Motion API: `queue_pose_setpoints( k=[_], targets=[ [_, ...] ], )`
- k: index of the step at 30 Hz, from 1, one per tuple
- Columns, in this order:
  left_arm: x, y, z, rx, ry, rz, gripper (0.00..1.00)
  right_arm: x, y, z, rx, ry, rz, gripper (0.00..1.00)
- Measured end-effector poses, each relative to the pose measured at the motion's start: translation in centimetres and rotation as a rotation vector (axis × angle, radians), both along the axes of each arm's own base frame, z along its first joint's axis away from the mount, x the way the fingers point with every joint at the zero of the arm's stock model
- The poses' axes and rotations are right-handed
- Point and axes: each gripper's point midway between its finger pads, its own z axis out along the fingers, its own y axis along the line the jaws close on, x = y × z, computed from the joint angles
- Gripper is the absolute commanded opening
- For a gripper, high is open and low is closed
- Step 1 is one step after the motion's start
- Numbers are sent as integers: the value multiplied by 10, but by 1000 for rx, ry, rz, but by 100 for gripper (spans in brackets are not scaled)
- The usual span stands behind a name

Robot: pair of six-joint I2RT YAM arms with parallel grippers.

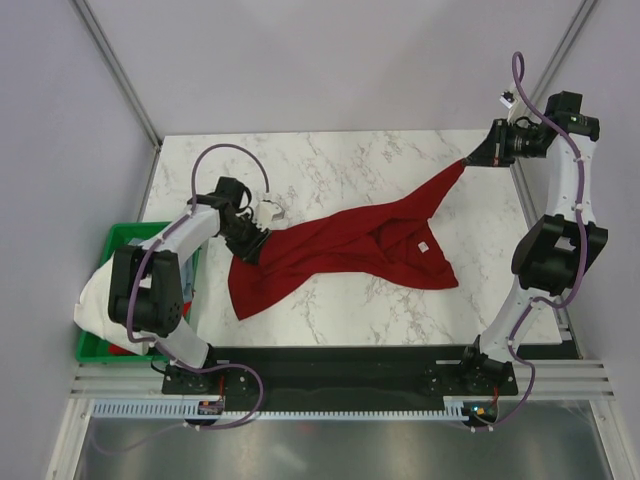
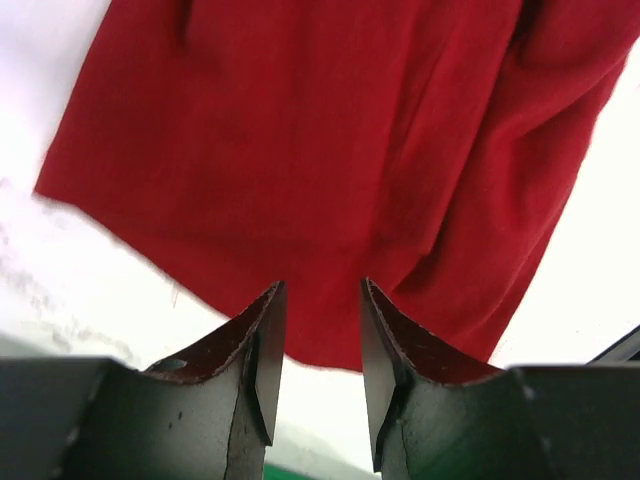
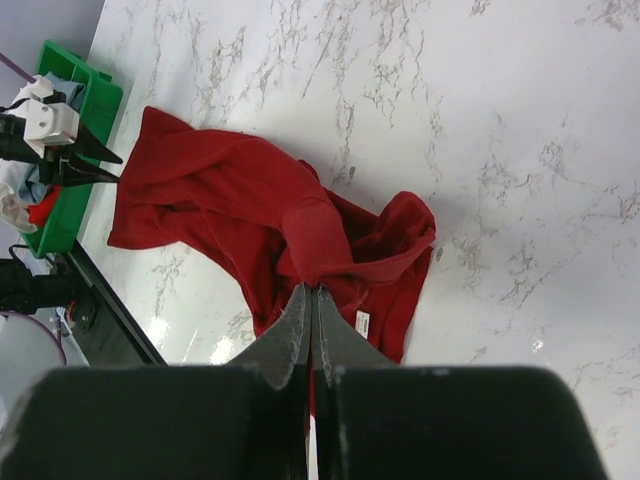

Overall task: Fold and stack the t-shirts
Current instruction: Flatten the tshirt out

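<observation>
A large dark red t-shirt point(image 1: 340, 245) lies stretched across the marble table, its small white neck label point(image 1: 423, 246) facing up. My right gripper point(image 1: 470, 160) at the far right is shut on one corner of it and holds that corner pulled up into a taut strip; in the right wrist view the jaws point(image 3: 312, 290) pinch the red cloth point(image 3: 230, 200). My left gripper point(image 1: 250, 245) hovers over the shirt's left end, open. In the left wrist view the left gripper point(image 2: 321, 288) has nothing between its fingers, and the red cloth point(image 2: 300, 150) lies just beyond the tips.
A green plastic bin point(image 1: 130, 232) stands off the table's left edge beside the left arm, with white cloth point(image 1: 95, 300) spilling over its side. From the right wrist view the bin point(image 3: 85, 90) holds more crumpled cloth. The table's right edge runs close to the right arm.
</observation>
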Motion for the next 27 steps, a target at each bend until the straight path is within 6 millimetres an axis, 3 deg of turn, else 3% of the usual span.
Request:
queue_pose_setpoints(
  k=[7, 14, 15, 16, 18, 23, 27],
  targets=[
    [9, -33, -16, 22, 16, -65, 45, -1, 0, -5, -1, 15, -2, 0],
    [18, -28, -37, 72, 48, -23, 44, -2, -1, -9, -7, 25, -5, 0],
    [21, -27, -36, 79, 39, -19, 40, -2, -1, -10, -7, 27, -5, 0],
    [24, -26, -37, 88, 32, -15, 25, -2, -1, -10, -8, 27, -5, 0],
    [29, -25, -37, 98, 23, -6, 17, -2, -1, -11, -7, 29, -4, 0],
    [42, -26, -30, 105, -8, 7, 11, -3, -1, -12, -6, 34, -4, 0],
    [71, -29, -6, 95, -89, 21, 10, -3, -1, -12, -6, 33, -4, 0]
  ],
)
